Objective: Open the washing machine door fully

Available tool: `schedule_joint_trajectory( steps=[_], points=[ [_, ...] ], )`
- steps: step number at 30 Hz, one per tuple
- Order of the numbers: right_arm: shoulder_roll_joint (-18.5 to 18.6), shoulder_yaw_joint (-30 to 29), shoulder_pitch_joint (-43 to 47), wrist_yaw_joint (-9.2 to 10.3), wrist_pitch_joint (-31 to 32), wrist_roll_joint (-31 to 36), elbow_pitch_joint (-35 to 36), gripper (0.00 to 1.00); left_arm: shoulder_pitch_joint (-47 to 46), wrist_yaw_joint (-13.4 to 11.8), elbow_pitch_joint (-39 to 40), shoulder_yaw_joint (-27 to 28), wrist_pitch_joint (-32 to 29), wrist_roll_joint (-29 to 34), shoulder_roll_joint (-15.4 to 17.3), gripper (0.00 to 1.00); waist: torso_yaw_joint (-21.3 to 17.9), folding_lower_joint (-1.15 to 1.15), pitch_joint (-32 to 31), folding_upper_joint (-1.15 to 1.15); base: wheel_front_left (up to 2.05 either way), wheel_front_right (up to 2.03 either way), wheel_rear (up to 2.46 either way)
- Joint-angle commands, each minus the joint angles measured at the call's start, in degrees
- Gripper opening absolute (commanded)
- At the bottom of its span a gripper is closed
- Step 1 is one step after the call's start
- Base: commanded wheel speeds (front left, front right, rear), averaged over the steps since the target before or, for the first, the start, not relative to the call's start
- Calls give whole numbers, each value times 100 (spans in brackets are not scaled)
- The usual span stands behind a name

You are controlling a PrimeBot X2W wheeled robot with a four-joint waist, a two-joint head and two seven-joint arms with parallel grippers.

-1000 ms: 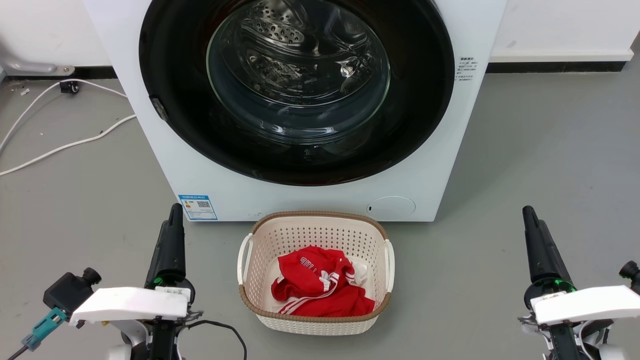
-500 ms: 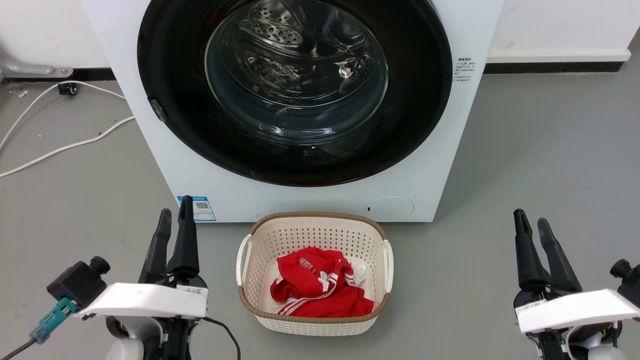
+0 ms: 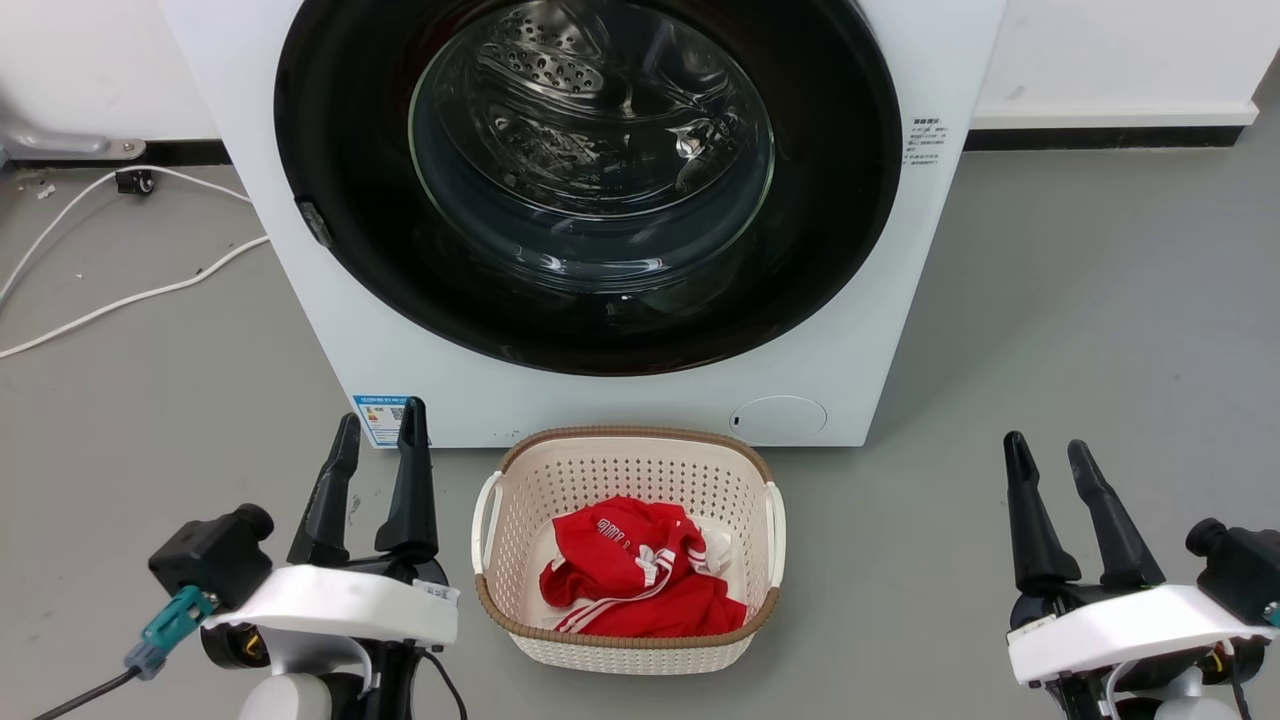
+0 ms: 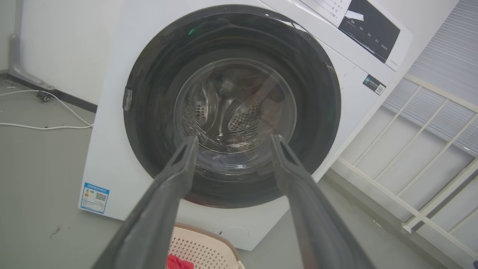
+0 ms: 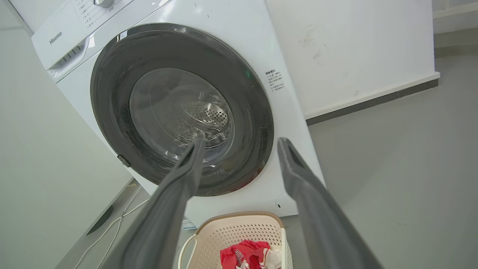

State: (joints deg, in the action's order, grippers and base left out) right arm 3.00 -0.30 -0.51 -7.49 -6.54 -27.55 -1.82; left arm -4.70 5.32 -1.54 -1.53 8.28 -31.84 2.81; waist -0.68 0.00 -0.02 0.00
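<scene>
Since the washing machine door (image 3: 590,170) sits flush against the front of the washing machine (image 3: 860,330), I'd say the opening hasn't started. The door covers nearly the whole front, with the glass bowl dead centre and the steel drum visible through it.

Both arms are low and well apart from it. The left end effector (image 3: 380,415) is at 7 o'clock in the head view and the right end effector (image 3: 1044,443) at 5 o'clock. Each is released, fingers spread, nothing between them. My guess is they're parked like that so either one can go in for the rim.

There's a small grey tab (image 3: 312,220) at roughly 9 o'clock on the door's rim. I'd bet that's the hinge side, which makes the right arm the handier one for the pull.

A laundry basket (image 3: 628,440) with a red garment (image 3: 630,570) sits on the floor at 6 o'clock, just in front of the machine, probably waiting to be loaded. Can't tell if the door will swing clear of it.

Writing-wise, the Hisense logo (image 5: 56,37) reads fine at 10 o'clock in the right wrist view. The blue sticker (image 3: 380,418) at 7 o'clock from the door has a QR code, but the text is too small. Same goes for the print block (image 3: 928,140) at 3 o'clock and the white lettering on the garment.
</scene>
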Motion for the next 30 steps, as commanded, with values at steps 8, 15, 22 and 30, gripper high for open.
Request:
schedule_joint_trajectory(
  steps=[8,15,22,30],
  points=[
    [-4,4,51,0,27,721,172,100,3,-125,-11,-93,144,724,15,100,-13,0,-4,0,0,0,0],
    [-7,24,109,0,47,1154,216,100,15,-188,-45,-166,240,1225,42,100,-21,0,-1,0,0,0,0],
    [-10,42,162,0,54,1605,275,100,61,-279,-93,-255,343,1695,66,100,-37,0,-8,0,0,0,0],
    [-13,56,187,1,35,1939,334,100,107,-356,-108,-337,436,2102,88,100,-46,0,-15,0,0,0,0]
  ],
)
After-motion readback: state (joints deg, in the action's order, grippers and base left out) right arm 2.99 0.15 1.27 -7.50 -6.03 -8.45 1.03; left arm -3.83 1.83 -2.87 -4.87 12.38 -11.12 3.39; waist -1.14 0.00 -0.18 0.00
